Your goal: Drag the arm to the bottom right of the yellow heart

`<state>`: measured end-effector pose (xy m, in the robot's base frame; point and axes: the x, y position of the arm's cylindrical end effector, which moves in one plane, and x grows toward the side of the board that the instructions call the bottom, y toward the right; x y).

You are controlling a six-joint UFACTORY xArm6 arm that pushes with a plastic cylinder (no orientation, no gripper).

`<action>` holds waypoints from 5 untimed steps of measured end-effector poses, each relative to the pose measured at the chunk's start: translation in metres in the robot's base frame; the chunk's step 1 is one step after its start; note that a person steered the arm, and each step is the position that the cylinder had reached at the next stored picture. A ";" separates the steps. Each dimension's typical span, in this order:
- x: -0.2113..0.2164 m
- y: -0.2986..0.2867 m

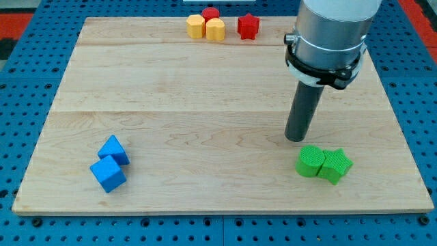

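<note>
The yellow heart (pixel 216 29) sits at the view's top centre of the wooden board (pixel 205 116), touching a yellow hexagon (pixel 196 26) on its left, with a red block (pixel 210 14) just behind them. A red star (pixel 248 26) lies a little to the heart's right. My tip (pixel 295 139) rests on the board at the view's right of centre, far below and to the right of the yellow heart, just above the green pair.
A green cylinder (pixel 311 161) and a green star (pixel 335 165) touch each other at the view's lower right. A blue triangle and a blue cube sit together at the lower left. Blue pegboard surrounds the board.
</note>
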<state>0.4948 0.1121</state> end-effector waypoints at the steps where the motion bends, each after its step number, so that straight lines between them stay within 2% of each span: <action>1: -0.001 -0.017; 3: -0.030 -0.045; 5: -0.111 -0.051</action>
<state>0.3834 0.0614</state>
